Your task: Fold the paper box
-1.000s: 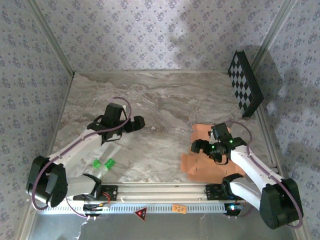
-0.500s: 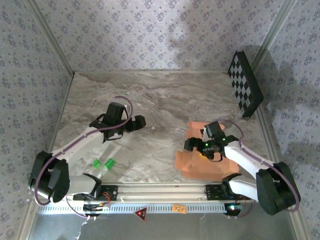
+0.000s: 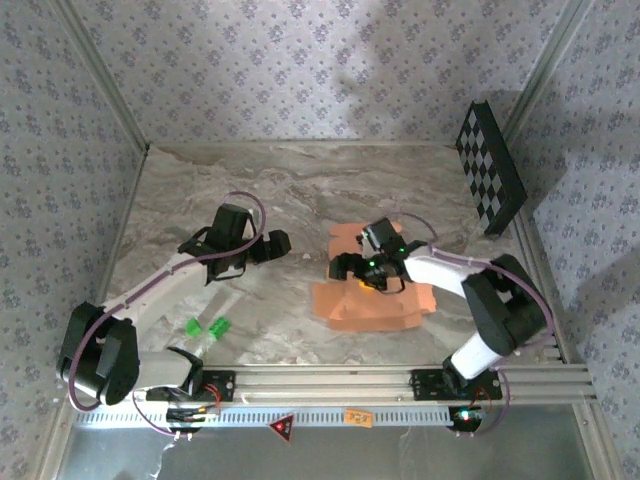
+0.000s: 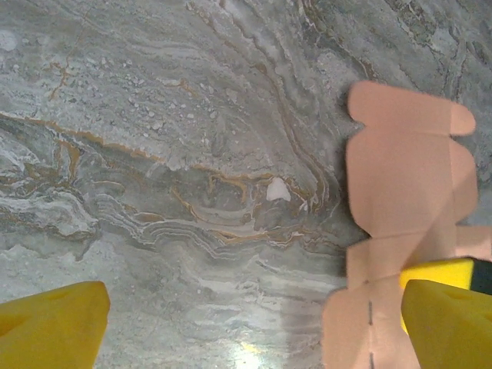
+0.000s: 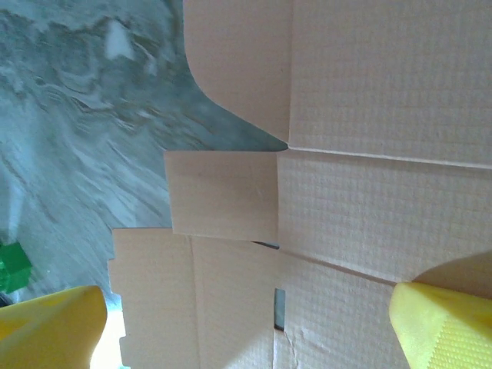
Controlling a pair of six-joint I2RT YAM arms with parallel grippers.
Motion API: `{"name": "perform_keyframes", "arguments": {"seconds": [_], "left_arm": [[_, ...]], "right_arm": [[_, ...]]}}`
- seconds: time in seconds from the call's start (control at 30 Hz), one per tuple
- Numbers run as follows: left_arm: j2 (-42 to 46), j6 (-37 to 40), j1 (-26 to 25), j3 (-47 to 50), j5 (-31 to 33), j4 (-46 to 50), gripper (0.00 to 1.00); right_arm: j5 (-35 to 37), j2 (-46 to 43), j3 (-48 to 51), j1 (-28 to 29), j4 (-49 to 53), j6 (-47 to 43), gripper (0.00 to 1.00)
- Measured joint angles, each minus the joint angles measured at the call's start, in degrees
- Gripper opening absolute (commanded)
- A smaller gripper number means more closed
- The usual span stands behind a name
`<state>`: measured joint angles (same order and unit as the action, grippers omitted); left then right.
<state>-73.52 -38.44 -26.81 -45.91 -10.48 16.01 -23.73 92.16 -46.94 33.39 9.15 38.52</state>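
The right jaws are wide open, low over the paper box (image 3: 360, 308), and one yellow finger (image 5: 442, 323) may be touching it. The left jaws are wide open over the table (image 4: 154, 115), with the flat box just to their right.

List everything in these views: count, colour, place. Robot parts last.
paper box: one, salmon-orange, lying flat and unfolded, right of table centre
green pieces: two, bright green, near left, beside the left arm
checkerboard panel: one, black and white, leaning at the far right corner
table: one, grey marble
rail: one, silver, along the near edge
left claw: one, yellow fingers, open, above bare table left of the box
right claw: one, yellow fingers, open, over the box
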Motion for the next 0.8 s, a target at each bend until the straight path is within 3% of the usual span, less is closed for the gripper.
{"name": "perform_keyframes", "arguments": {"seconds": [0.23,0.4,0.67,0.8], "left_arm": [[1.0,-0.1,0.0,0.0,-0.2,0.9,0.94],[1.2,-1.0,-0.3,0.3,-0.8,0.5,0.82],[0.7,-4.5,-5.9,1.2,-2.2,-2.1,0.54],[-1.4,-5.7,-9.0,1.2,-2.2,-4.7,0.48]], "right_arm": [[-2.3,11.1,-11.1,3.6,-4.7,1.5,0.95],[-5.0,15.8,-16.6,4.0,-5.4,1.3,0.91],[-7.1,14.1,-21.3,-2.9,1.2,-4.0,0.82],[-7.5,14.5,-27.5,-6.6,5.3,-7.5,0.76]]}}
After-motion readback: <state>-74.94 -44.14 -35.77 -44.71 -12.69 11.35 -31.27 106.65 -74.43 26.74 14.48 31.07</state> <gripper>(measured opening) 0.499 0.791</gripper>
